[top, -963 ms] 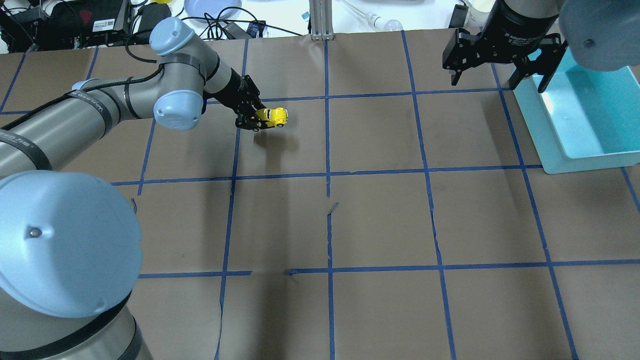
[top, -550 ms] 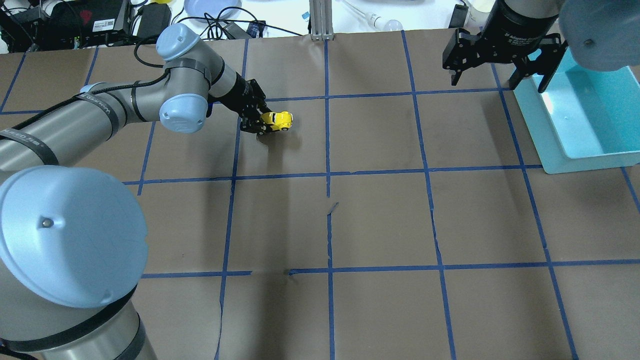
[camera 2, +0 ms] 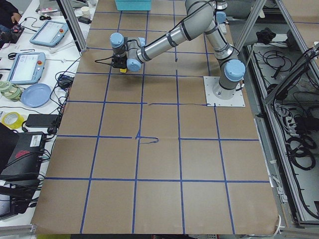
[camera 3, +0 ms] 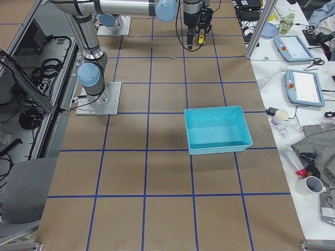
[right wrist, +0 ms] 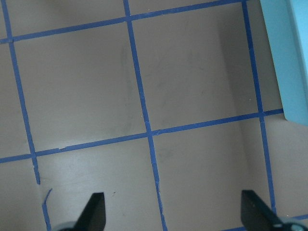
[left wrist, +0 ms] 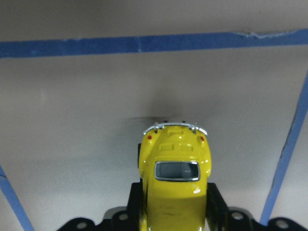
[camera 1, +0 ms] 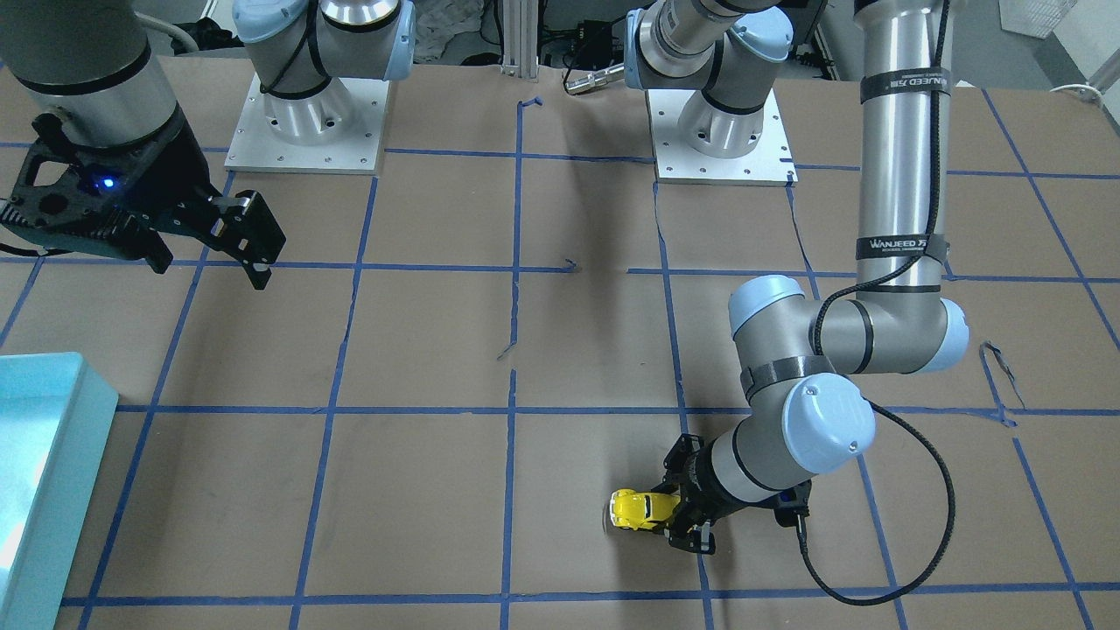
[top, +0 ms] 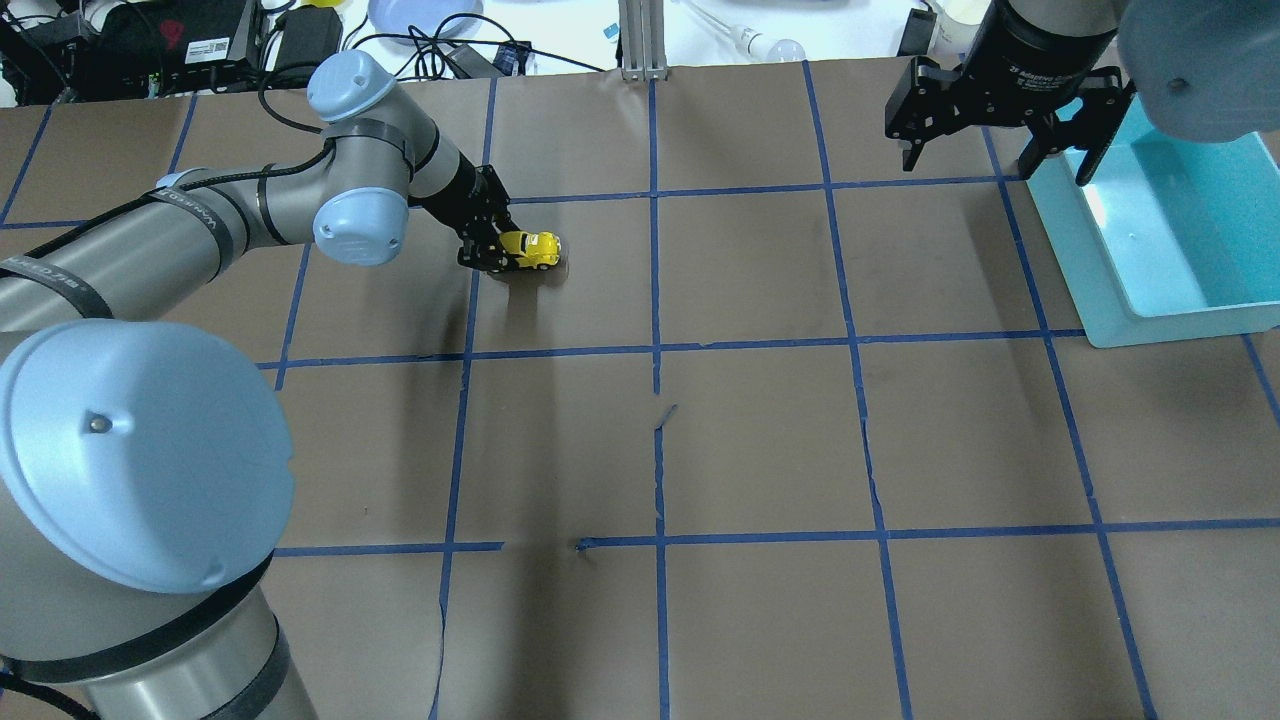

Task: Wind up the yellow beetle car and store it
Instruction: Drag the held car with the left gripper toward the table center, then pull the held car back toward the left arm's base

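The yellow beetle car (top: 533,247) is gripped at one end by my left gripper (top: 500,251), which is shut on it, low over the brown table with its shadow right beneath. The car also shows in the front-facing view (camera 1: 636,509) and in the left wrist view (left wrist: 175,178), between the black fingers (left wrist: 136,202). My right gripper (top: 995,145) is open and empty, hovering beside the teal bin (top: 1110,300) at the far right. In the right wrist view its open fingertips (right wrist: 95,211) frame bare table.
The teal bin (camera 1: 61,437) holds nothing that I can see; it also shows in the right exterior view (camera 3: 217,149). Blue tape lines grid the brown table paper (top: 760,440). Cables, a blue plate (top: 420,15) and electronics lie beyond the far edge.
My left gripper with the car came down from above the table, pushed a little to the right, then drew back to the left. The right arm has not moved.
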`<state>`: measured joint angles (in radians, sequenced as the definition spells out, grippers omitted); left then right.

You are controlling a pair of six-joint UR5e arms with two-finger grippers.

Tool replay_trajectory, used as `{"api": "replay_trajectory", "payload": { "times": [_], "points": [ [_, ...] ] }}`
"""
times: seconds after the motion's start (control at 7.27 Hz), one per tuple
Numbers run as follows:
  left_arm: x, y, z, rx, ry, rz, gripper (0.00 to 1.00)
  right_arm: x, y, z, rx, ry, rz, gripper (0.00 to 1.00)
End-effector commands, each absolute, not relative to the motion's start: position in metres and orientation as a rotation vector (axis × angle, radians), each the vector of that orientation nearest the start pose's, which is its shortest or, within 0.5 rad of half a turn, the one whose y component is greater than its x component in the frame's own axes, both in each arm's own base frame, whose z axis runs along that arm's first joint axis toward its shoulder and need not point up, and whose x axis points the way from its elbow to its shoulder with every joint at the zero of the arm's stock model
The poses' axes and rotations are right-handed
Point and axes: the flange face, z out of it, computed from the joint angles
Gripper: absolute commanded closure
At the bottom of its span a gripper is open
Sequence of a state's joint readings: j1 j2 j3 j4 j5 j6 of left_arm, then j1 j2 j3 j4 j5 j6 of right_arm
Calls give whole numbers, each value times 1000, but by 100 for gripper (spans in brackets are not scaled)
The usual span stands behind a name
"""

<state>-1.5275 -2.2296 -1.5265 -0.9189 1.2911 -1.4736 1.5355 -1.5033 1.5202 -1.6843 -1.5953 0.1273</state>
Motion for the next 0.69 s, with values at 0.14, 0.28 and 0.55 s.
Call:
{"api": "replay_trajectory", "payload": {
  "times": [0.14,0.28,0.55],
  "points": [
    [-88,-692,175,-2206,2466,153,100,112,-534,490,261,3147,-154,0],
    [-70,-695,179,-2224,2462,140,100,112,-534,490,258,3147,-154,0],
    [-27,-694,179,-2201,2479,129,100,112,-534,490,258,3147,-154,0]
  ]
}}
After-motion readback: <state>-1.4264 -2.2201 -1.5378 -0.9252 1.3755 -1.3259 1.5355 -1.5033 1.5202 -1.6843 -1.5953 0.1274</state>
